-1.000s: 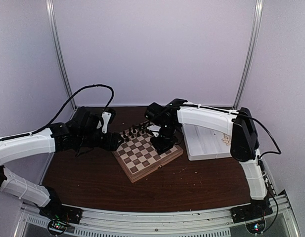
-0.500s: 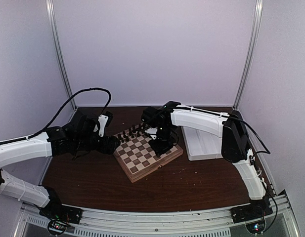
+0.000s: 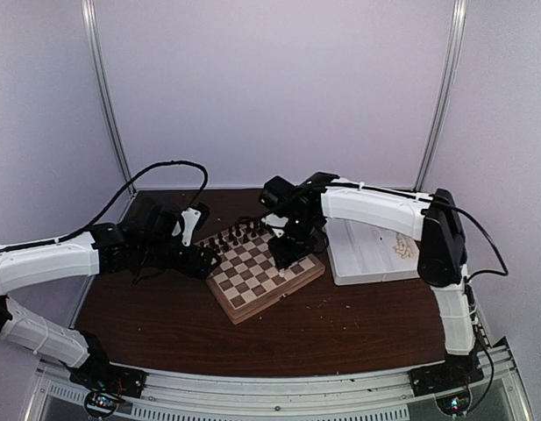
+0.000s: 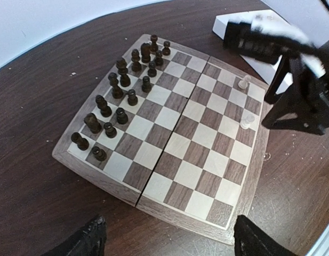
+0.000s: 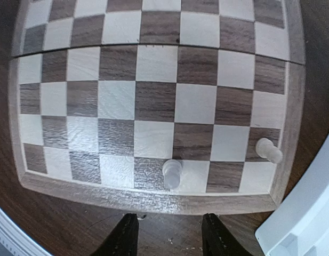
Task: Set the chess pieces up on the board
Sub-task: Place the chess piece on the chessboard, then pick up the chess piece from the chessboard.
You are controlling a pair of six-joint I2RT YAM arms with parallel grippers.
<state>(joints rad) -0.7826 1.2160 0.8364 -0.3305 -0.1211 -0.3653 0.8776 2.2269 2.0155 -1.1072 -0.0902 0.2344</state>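
The board lies angled at the table's middle; it also shows in the left wrist view and the right wrist view. Several dark figures stand along its far-left side. Two cream-white chess pieces stand on the two rows by the edge nearest the right gripper, and both show in the left wrist view. My right gripper is open and empty, hovering just off that edge. My left gripper is open and empty, beside the board's left corner.
A white tray stands right of the board, with a small cream heap at its right end; its corner shows in the right wrist view. Dark brown table lies around the board. A black cable arches over the left arm.
The right arm's elbow swung left and then back right, while its gripper stayed over the board's right edge. The left gripper edged a little closer to the board's left corner.
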